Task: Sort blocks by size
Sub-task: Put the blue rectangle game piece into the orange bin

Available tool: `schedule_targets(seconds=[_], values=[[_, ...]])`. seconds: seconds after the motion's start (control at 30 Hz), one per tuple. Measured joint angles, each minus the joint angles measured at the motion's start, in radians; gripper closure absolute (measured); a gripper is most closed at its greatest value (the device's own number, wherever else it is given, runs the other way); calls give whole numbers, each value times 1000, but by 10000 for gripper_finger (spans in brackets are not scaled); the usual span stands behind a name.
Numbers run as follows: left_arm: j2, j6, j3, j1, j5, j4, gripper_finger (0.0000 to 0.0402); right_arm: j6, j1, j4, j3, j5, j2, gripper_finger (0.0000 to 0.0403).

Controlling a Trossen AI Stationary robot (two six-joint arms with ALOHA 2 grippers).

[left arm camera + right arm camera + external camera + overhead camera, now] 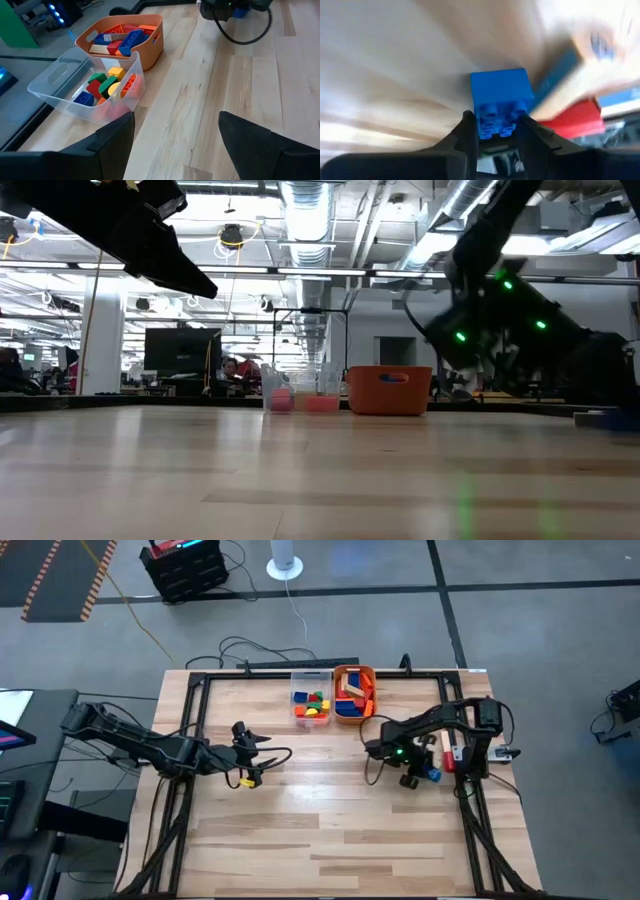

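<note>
Clearly the right gripper (495,131) is pinching a small blue studded plastic block (500,102) between its two dark fingers, low over the right side of the pale wooden table (330,830), near a red block (572,119) and a blue bar (557,75) left there. The grip looks shallow, taken near the block's studded end, so a quick swing toward the tubs could twist it loose or drop it short. Only the right wrist view shows this hold; from above the block is a blue speck (434,775) under the arm. The left gripper (175,137) hovers spread and empty at table centre, and its wrist view shows small blocks in the clear plastic tub (55,82) and longer ones in the orange tub (152,42).
</note>
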Motion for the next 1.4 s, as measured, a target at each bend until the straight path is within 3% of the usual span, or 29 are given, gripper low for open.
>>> schedule_targets(seconds=[0.33,0.47,0.7,0.87,1.0,1.4], values=[[0,0,0,0,0,-3,121,-2,103,-19,277,40,2,276],[0,-1,0,0,0,-15,121,-1,125,-20,355,102,-4,281],[0,-5,0,0,0,-23,121,-29,131,-15,378,162,-7,236],[0,-9,0,0,0,-23,121,-137,121,30,378,232,1,174],[0,-13,0,0,0,-23,121,-313,115,47,378,278,0,138],[0,-23,0,0,0,-43,121,-800,127,66,366,278,-1,127]])
